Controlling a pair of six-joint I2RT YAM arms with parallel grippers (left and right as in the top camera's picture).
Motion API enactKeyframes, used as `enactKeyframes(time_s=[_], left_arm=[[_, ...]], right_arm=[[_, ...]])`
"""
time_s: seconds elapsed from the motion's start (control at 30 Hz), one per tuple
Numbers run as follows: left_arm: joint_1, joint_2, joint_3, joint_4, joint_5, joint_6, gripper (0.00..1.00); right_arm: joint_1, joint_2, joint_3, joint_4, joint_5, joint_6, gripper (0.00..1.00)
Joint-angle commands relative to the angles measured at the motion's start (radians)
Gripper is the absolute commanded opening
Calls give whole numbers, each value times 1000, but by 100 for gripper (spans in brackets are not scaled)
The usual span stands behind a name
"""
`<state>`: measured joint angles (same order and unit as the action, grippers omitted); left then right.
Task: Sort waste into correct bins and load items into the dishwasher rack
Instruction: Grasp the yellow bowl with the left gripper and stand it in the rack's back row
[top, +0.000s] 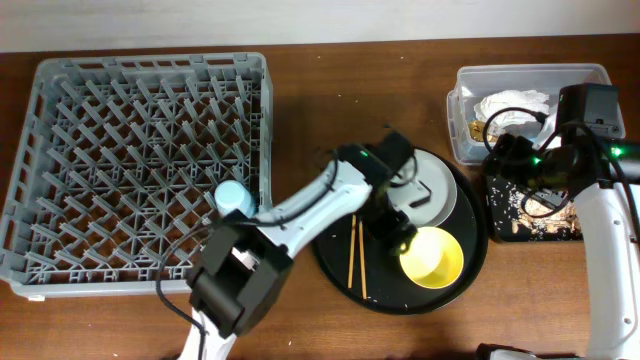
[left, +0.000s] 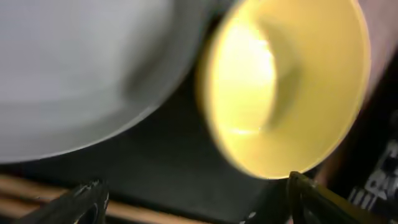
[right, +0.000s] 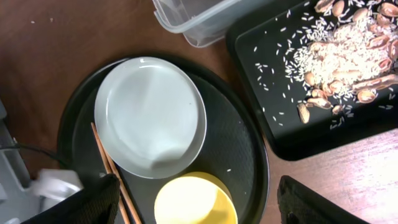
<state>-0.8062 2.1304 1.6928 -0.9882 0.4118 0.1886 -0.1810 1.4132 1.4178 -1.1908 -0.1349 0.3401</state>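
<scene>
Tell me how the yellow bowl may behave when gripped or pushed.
The bowl looks glossy, so it may slip in a pinch. It is empty and looks thin, so probably light. Sitting upright on the smooth tray, it would likely slide, not tip, if pushed.

Round tray (top: 385, 297) crowded, table (top: 350, 90) free behind
Left arm (top: 320, 205) covers part of the white plate (top: 447, 195); yellow bowl (top: 432, 256) and chopsticks (top: 353, 255) fill the front.
</scene>
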Motion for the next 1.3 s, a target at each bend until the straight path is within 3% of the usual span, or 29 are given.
enactKeyframes(time_s=[0.0, 0.1, 0.17, 0.2, 0.27, 0.3, 0.5, 0.63, 0.73, 0.87, 1.0, 1.13, 1.27], left_arm=[[-80, -35, 6, -1, -126, -58, 91], [-139, 5, 6, 61, -317, -208, 82], [-161, 58, 6, 71, -327, -208, 75], [-159, 62, 6, 71, -326, -209, 45], [-160, 62, 6, 71, -323, -209, 6], [-158, 61, 6, 69, -323, -220, 1], [-131, 55, 237, -180, -324, -219, 1], [37, 55, 536, -439, -337, -219, 1], [237, 55, 674, -467, -544, -244, 1], [474, 63, 689, -275, -924, -253, 1], [500, 125, 663, -143, -1395, -252, 1], [504, 298, 663, -100, -1678, -251, 0], [504, 357, 663, -99, -1684, -252, 0]], right_arm=[[-2, 2, 5, -4, 16, -15, 82], [-2, 2, 5, -3, 21, -23, 82], [-2, 2, 5, -12, 21, -23, 82], [-2, 2, 5, -17, 21, -22, 82], [-2, 2, 5, -18, 20, -22, 82], [-2, 2, 5, -18, 21, -23, 82], [-2, 2, 5, -18, 21, -22, 82], [-2, 2, 5, -17, 20, -22, 83], [-2, 2, 5, -7, 19, -22, 83], [-2, 2, 5, 19, 20, -22, 83], [-2, 2, 5, 61, 20, -22, 84], [-2, 3, 5, 59, 25, -22, 83], [-2, 3, 5, 54, 46, -22, 84]])
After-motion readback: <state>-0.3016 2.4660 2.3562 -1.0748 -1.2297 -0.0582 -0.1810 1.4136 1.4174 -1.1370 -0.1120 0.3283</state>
